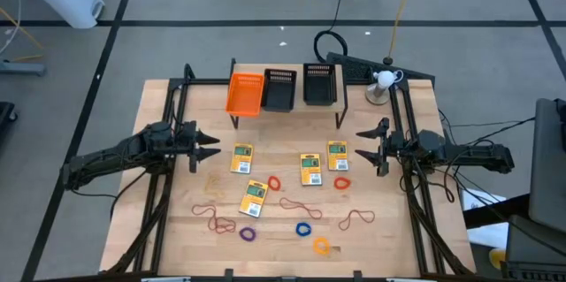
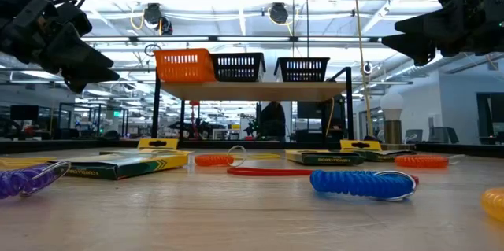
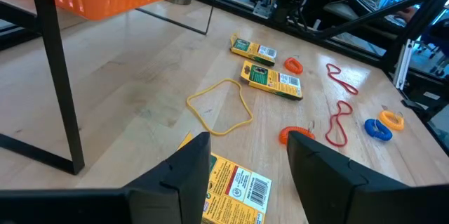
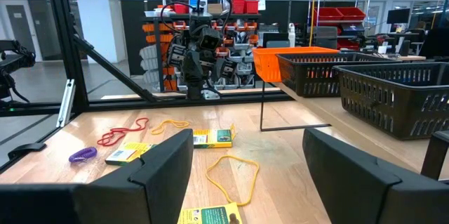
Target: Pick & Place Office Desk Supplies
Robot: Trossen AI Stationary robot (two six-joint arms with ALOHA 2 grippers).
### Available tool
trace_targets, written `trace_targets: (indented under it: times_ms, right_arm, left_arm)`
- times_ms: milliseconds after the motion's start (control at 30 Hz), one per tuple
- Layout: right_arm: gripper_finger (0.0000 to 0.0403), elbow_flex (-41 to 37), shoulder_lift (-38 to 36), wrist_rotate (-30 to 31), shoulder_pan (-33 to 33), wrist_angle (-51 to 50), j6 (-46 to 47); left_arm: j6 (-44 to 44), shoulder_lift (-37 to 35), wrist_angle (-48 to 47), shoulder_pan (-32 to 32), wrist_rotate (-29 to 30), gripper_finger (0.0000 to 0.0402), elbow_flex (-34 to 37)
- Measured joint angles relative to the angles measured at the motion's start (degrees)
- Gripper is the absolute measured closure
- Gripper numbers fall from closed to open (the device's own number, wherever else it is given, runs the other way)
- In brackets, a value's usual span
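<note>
A wooden worktop seen from above, with two dark robot arms reaching in from its sides. The left claw hangs above the worktop at nine o'clock, its fingers spread and holding nothing; the right claw hangs at three o'clock, fingers spread wider and also empty. At twelve o'clock a raised shelf carries an orange mesh tray and two black mesh trays, probably the places where the supplies are meant to go. The supplies lie scattered flat over the middle and the six o'clock half of the worktop, within reach of either arm. Four yellow packets with green labels sit in a loose row between the claws: one just beside the left claw, one lower near the centre, two closer to the right claw. A red ring lies between the packets, an orange ring under the rightmost packet. Thin red-brown rubber bands loop along the five and seven o'clock areas. A purple ring, a blue ring and a yellow-orange ring lie nearest six o'clock. Nothing is in the trays as far as the views show, so the sorting appears not yet begun. The nearest packet sits just past the left claw's fingertips, below them.
</note>
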State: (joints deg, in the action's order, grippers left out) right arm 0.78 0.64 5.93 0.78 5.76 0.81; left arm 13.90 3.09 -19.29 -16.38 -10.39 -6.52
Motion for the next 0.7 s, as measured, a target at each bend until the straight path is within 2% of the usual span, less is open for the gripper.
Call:
trace_targets:
  times_ms: [700]
  right_arm:
    - [0.0142,0.0,0.0,0.0,0.0,0.0,0.0]
  left_arm:
    - [0.0,0.0,0.0,0.0,0.0,0.0218,0.0]
